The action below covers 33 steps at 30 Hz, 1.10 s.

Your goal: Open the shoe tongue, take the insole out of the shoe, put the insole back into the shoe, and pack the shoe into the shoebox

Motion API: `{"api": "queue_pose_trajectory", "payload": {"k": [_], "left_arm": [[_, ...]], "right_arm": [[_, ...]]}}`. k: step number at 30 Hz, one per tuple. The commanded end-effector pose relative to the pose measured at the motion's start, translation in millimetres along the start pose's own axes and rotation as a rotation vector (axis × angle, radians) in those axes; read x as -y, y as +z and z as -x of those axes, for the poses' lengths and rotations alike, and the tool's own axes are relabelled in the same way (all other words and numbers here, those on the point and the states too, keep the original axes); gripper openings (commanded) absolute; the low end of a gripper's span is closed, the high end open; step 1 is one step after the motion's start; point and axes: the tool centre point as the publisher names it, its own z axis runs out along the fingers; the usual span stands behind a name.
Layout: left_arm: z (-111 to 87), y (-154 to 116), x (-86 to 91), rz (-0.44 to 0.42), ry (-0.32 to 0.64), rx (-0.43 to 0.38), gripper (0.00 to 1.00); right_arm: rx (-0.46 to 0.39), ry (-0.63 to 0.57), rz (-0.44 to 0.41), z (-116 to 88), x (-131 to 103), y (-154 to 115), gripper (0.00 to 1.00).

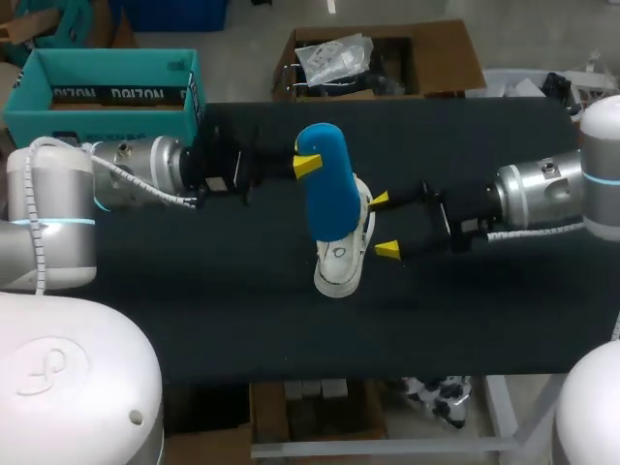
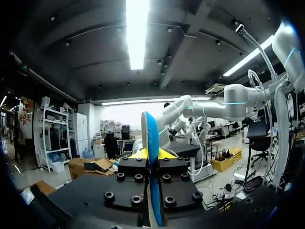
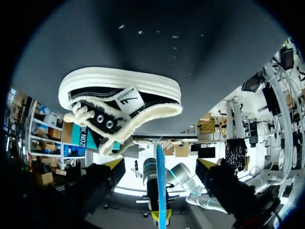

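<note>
The left end effector (image 1: 309,165) comes in from the left of the frame and is clamped on the upper end of the blue insole (image 1: 327,199). The insole stands upright at the centre of the frame. In the left wrist view it sits edge-on between the two fingers, so they press on its flat faces. I judge that this grip keeps the flexible piece from flopping and lets its lower end be steered.

The shoe (image 1: 342,266), a white-soled sneaker, rests on the dark worktop (image 1: 194,310) just below centre, partly hidden by the insole. I cannot tell whether the insole's lower end touches the shoe's opening.

The right end effector (image 1: 384,225) reaches in from the right, spread wide and holding nothing, just beside the shoe. It is probably moving in to grasp the lower part of the insole. The teal shoebox (image 1: 107,92) sits open at the upper left, well apart, so packing is not yet begun.
</note>
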Motion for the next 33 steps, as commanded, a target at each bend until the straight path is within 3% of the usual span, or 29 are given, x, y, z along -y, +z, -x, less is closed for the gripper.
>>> {"api": "queue_pose_trajectory", "payload": {"k": [1,4,5,6,7,19,22,23,33], "left_arm": [[7.2,6.8,-13.6,-0.066,0.005,-0.079,0.00],[6.3,11.3,-19.2,-0.064,0.005,-0.108,0.00],[5.4,12.2,-20.5,-0.064,0.009,-0.119,0.00],[5.2,12.8,-21.7,-0.065,0.010,-0.126,0.00],[5.0,13.4,-22.8,-0.064,0.009,-0.131,0.00],[-2.2,12.9,-27.2,-0.064,-0.001,-0.187,0.00],[-3.4,12.6,-27.8,-0.065,-0.002,-0.195,0.00],[-3.9,12.2,-27.9,-0.065,-0.003,-0.197,0.00],[-6.1,7.6,-26.2,-0.046,0.013,-0.221,0.00]], "right_arm": [[-0.040,-0.023,-0.015,10.3,1.7,11.8,1.00],[-0.054,-0.038,-0.016,14.9,8.0,16.0,0.89],[-0.054,-0.040,-0.017,16.3,9.9,16.9,0.76],[-0.057,-0.043,-0.017,17.5,11.8,18.5,0.53],[-0.063,-0.046,-0.017,18.8,13.2,19.3,0.48],[-0.106,-0.069,-0.012,25.1,18.4,23.2,0.30],[-0.118,-0.073,-0.015,24.3,17.4,22.7,0.12],[-0.119,-0.076,-0.018,24.0,17.2,22.9,0.00],[-0.132,-0.099,-0.024,22.4,14.8,22.6,0.00]]}}
